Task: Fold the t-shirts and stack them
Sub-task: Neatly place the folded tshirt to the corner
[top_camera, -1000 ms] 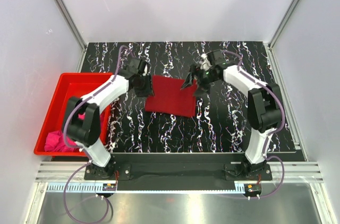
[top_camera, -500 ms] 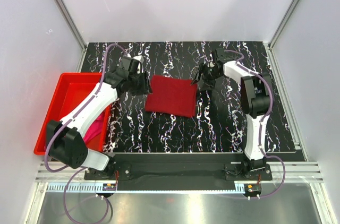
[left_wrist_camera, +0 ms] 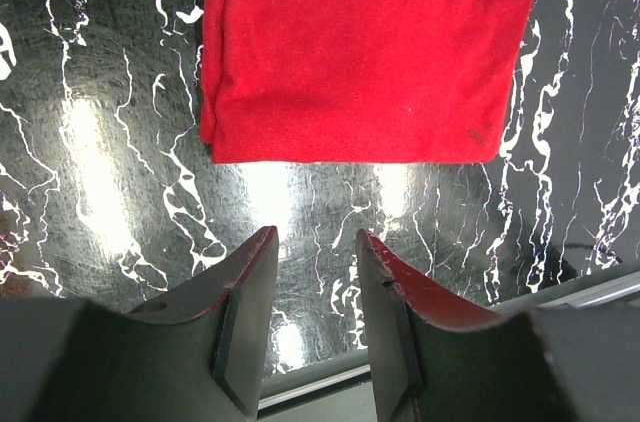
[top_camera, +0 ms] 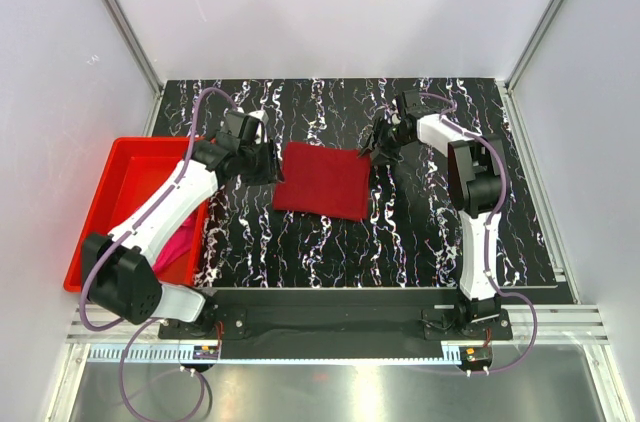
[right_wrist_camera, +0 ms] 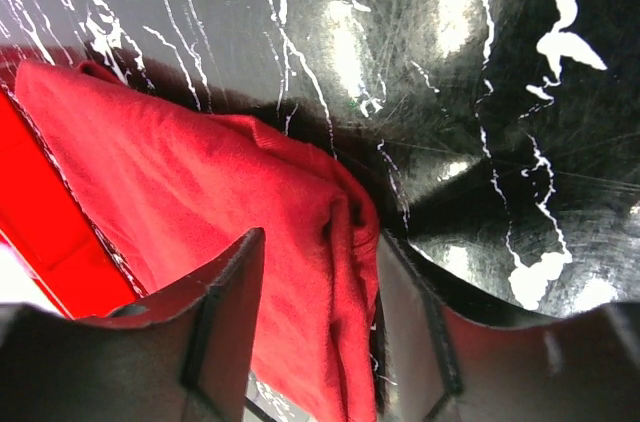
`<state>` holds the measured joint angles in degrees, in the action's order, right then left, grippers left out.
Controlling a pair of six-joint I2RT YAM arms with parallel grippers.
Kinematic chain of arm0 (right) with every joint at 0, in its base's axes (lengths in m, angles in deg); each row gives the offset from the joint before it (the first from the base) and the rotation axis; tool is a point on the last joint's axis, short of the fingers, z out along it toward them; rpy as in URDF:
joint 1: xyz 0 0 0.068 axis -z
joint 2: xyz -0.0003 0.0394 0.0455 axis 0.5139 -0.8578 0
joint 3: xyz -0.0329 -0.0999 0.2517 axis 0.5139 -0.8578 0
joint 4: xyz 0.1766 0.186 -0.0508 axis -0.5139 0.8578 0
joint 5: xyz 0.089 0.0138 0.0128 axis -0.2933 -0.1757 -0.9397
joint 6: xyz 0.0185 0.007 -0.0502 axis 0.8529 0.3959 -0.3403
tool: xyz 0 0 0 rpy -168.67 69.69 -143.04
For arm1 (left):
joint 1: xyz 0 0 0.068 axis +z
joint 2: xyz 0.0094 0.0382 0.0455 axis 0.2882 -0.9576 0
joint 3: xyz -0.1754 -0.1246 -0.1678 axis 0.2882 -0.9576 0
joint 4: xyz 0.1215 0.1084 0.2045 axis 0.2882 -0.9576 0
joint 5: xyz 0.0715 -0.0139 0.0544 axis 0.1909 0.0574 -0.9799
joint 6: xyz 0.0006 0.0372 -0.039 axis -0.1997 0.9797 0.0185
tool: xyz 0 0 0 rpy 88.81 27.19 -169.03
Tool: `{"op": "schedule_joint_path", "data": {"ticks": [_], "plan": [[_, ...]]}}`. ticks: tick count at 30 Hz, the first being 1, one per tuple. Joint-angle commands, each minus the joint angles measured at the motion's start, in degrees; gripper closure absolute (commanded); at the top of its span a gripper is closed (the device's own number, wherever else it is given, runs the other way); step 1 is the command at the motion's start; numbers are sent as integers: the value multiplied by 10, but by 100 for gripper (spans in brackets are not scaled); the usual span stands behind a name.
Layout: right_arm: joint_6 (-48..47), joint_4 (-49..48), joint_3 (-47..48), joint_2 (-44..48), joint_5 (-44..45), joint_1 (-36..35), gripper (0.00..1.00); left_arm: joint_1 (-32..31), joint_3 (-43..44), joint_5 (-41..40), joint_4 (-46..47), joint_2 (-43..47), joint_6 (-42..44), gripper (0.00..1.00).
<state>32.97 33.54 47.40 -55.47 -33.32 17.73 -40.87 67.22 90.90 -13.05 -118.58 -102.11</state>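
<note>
The dark crimson cloth t-shirt [top_camera: 322, 180], folded into a flat rectangle, lies in the middle of the black, white-veined table [top_camera: 420, 232]. The right jaws stand on either side of its far right corner. In the right wrist view a bunched fold of the crimson cloth sits between the two fingers, which are partway apart, and I cannot tell whether they pinch it or only straddle it. The left jaws are just off the shirt's left edge, moderately wide, with nothing but bare table between them. The cloth lies a little ahead of their tips and does not touch them.

At the left edge of the table sits a rigid red plastic bin [top_camera: 135, 142]. Inside it, towards its near right side, lies the bright magenta pink t-shirt [top_camera: 178, 240], crumpled and partly hidden under the white left arm [top_camera: 160, 207].

By count there are two t-shirts, one on the table and one in the bin, one bin, and two arms
</note>
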Motion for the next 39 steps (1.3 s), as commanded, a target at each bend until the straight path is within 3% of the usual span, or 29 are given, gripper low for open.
{"op": "schedule_joint_path", "data": {"ticks": [1,3,7,10,11,20,25,29,33,39], "plan": [[2,-14,4,-10,-7,-7,45,-1,28,12,8,9,10,57],[2,-12,9,-15,-13,-8,50,-1,31,15,8,8,10,57],[19,0,19,-21,-13,-8,68,-1,32,22,11,5,7,57],[45,51,21,-6,57,-4,97,-1,42,25,8,3,7,57],[65,65,16,3,82,-3,100,-1,44,26,6,3,8,57],[217,211,-161,148,273,76,100,0,26,48,19,26,31,56],[241,293,-255,231,382,128,100,4,-5,78,36,36,44,55],[257,340,-326,306,424,218,100,16,-23,102,45,41,52,55],[209,379,-353,331,445,292,100,23,-33,124,53,37,50,55],[145,441,-329,331,502,336,100,23,-42,143,64,31,47,55]]}}
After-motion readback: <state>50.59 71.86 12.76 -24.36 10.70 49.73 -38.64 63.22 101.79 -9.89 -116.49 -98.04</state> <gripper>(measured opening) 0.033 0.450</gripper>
